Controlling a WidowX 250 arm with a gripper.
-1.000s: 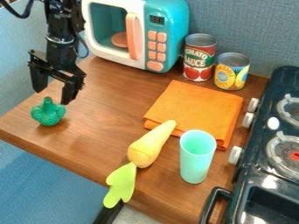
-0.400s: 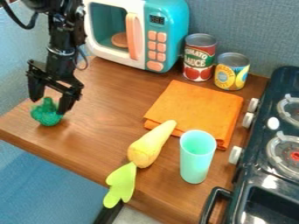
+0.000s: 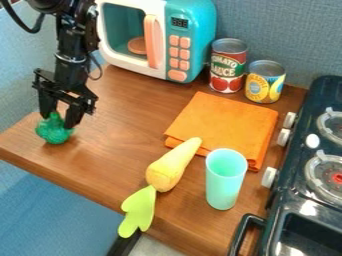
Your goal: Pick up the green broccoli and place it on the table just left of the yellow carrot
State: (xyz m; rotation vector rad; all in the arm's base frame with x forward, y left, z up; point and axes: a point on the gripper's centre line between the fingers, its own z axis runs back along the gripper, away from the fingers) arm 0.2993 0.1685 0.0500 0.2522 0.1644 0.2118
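Note:
At the left of the counter, the black gripper points down with its fingers closed in around the upper part of a green toy broccoli. The broccoli rests on the wood near the counter's left edge, its narrow end up. The fingers hide part of its top.
A yellow toy vegetable with green leaves lies at the front middle, beside a mint cup. Behind are an orange cloth, two cans and a toy microwave. A dark stove borders the right.
The gripper has come down around the broccoli's top, and its fingers have drawn closer together. The broccoli stays in about the same place.

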